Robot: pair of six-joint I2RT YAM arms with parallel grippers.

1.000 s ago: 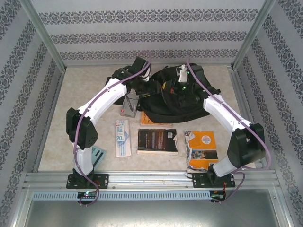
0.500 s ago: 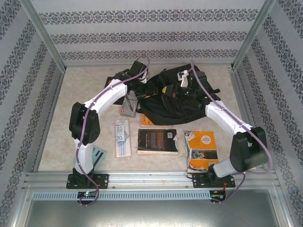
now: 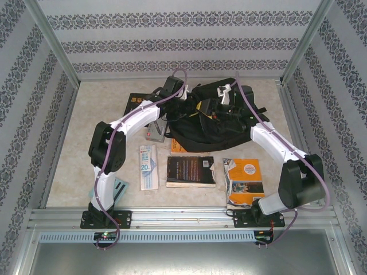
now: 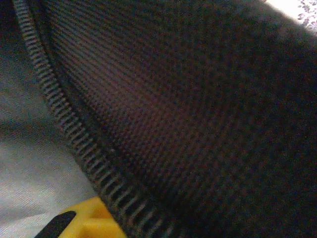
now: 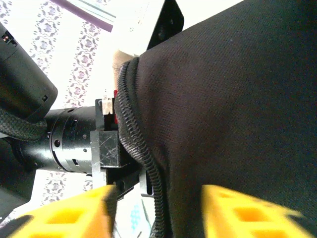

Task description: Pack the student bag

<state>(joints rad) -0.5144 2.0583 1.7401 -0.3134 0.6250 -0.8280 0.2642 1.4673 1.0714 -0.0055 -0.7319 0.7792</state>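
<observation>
Right gripper (image 5: 158, 213): yellow fingers (image 5: 64, 215) stand spread. The zipper edge (image 5: 136, 148) of the student bag (image 3: 221, 130) runs up through the gap; whether it touches the pads is not discernible.

Left gripper (image 3: 181, 102): at the bag's left rim. Its wrist view gives one yellow finger beside zipper teeth and black mesh. Jaws spread or pinching, cannot tell.

Bag: slumped at the table's (image 3: 97, 109) far edge, centre to right, both arms reaching onto it. Contents hidden. There is a pale grey surface past the zipper, and I can't tell whether it is lining.

Outside the bag, on the table:
- black-covered book (image 3: 190, 171), front edge, centre
- orange book (image 3: 243, 182), front right
- white-and-blue packet (image 3: 148, 166), just left of the black book
- dark book (image 3: 137, 102), toward the far left, beside the bag
</observation>
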